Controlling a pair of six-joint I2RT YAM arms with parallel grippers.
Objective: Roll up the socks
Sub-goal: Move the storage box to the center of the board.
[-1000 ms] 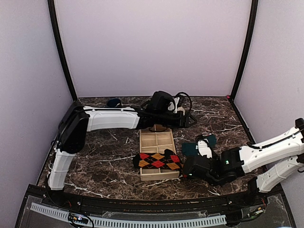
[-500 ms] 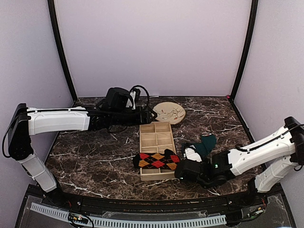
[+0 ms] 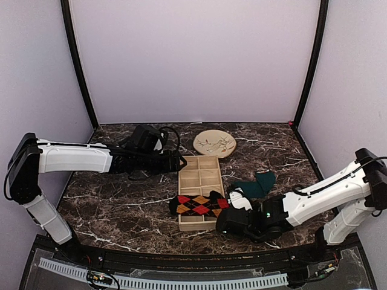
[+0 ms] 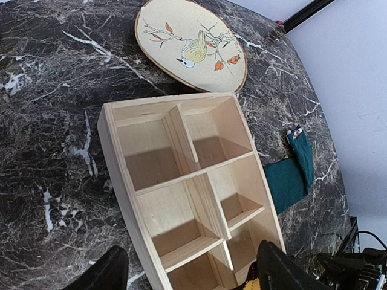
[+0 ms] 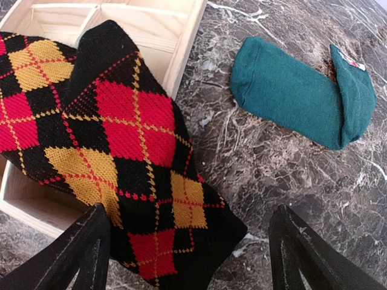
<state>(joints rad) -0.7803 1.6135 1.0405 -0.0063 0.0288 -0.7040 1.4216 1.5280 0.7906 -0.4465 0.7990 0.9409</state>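
Marbled counter [image 3: 121, 205] holds a tray [image 4: 151, 163], argyle sock [image 5: 121, 151] draped over its edge, likely why the right end effector [image 5: 190, 244] hovers released above it; left end effector [image 4: 187, 275] is also released.

Two socks [image 3: 201, 204] [image 3: 254, 184], seemingly; one tray [image 3: 199, 178]; one plate [image 3: 214, 143].

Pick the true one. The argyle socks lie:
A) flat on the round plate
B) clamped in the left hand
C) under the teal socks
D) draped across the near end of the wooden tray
D: the argyle socks drape over the near end of the wooden tray, apart from the teal socks and the plate.
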